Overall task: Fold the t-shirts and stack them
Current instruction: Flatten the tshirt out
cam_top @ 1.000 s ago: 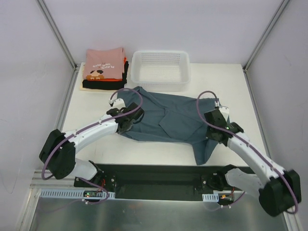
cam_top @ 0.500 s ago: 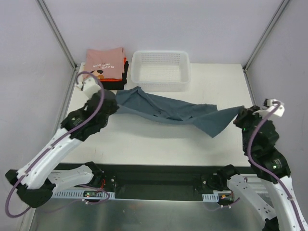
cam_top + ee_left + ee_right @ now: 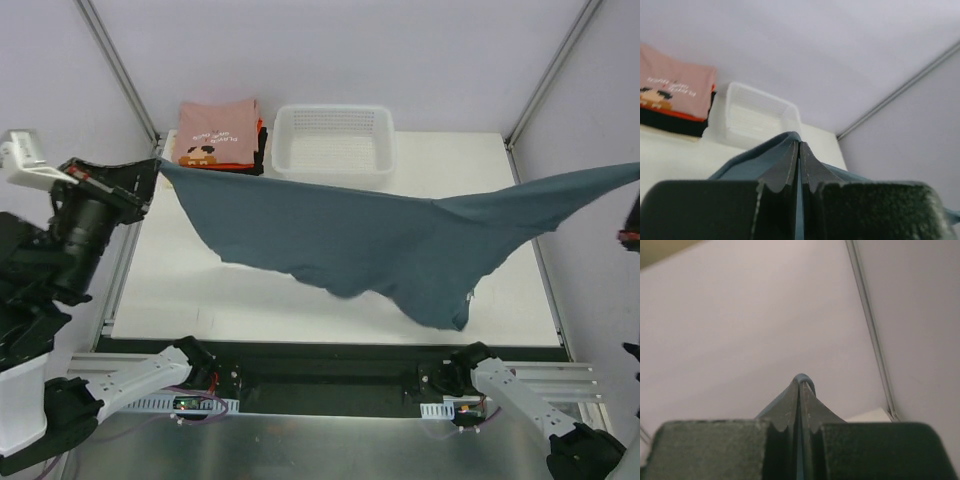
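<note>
**ONE SHIRT ALOFT AND UNFOLDED; STACK PARTLY BUILT**

Noted the plain slate blue-grey cloth t-shirt (image 3: pixel 380 235) strung out in mid-air above the white table (image 3: pixel 200 290), sagging lowest toward the near right. Could not tell whether that lowest corner touches the surface.

Found the left gripper (image 3: pixel 800 150) clamped tight on one end of the cloth, high at the far left beside the wall. Found the right gripper (image 3: pixel 800 385) pinched the same way on the other end, beyond the right edge of the overhead view. Confirmed this from its wrist camera by a sliver of blue cloth between the closed fingers.

Recorded as done: a stack of folded t-shirts (image 3: pixel 218 135) at the far left corner, topped by a pink printed one, with orange-red, black and cream layers below. Observed the white plastic mesh basket (image 3: pixel 335 170) just beside it.

Judged as outstanding: laying this shirt flat, folding it and setting it on the stack. Could not tell whether further shirts remain.

Compared with one second earlier: then lying rumpled on the table with both arms low over it. Half a second ago partly lifted and drooping between the grippers. Now raised fully and pulled wide. Saw no change in stack or basket.
</note>
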Available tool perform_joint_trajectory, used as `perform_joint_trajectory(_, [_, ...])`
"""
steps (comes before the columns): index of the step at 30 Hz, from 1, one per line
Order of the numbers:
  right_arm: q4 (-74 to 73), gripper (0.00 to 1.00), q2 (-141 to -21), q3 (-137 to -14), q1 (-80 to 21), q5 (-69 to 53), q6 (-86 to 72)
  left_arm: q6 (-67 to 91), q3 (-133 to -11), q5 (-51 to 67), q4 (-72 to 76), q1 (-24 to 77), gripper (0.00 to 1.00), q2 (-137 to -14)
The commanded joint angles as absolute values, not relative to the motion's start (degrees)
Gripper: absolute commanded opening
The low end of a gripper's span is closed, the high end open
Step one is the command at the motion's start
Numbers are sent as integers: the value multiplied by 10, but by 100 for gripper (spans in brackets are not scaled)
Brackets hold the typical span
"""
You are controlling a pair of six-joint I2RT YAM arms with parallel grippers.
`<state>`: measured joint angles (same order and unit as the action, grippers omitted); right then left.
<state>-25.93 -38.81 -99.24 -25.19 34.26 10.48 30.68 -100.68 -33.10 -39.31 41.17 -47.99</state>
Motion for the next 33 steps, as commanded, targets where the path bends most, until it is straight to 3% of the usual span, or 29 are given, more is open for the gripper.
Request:
perform_joint_trajectory(1, [-286,1,-420,-1130,-250,273,160,236,-1083,-206,-371,405,0,-461])
perform_joint_trajectory(7, [-301,1,-414,-1217,-250,191,152,227,-1181,-93,-371,406,0,-476])
perform_joint_trajectory(14, [-306,1,-431,-1201,-250,235,188,215,-1199,-111,-370,405,0,-522])
perform_joint_trajectory(19, [-266,1,-503,-1151,-250,366,247,167,-1154,-318,-360,405,0,-590])
perform_joint_trajectory(21, [-231,1,-539,-1099,-250,432,285,136,-1105,-434,-329,404,0,-629])
perform_joint_trajectory(23, [-190,1,-559,-1017,-248,466,307,130,-1054,-474,-311,391,0,-675])
perform_joint_trajectory(27, [-135,1,-646,-923,-187,448,275,226,-971,-335,-309,240,0,-764])
perform_joint_trajectory(33, [-127,1,-799,-836,-82,310,136,251,-959,-300,-299,207,0,-981])
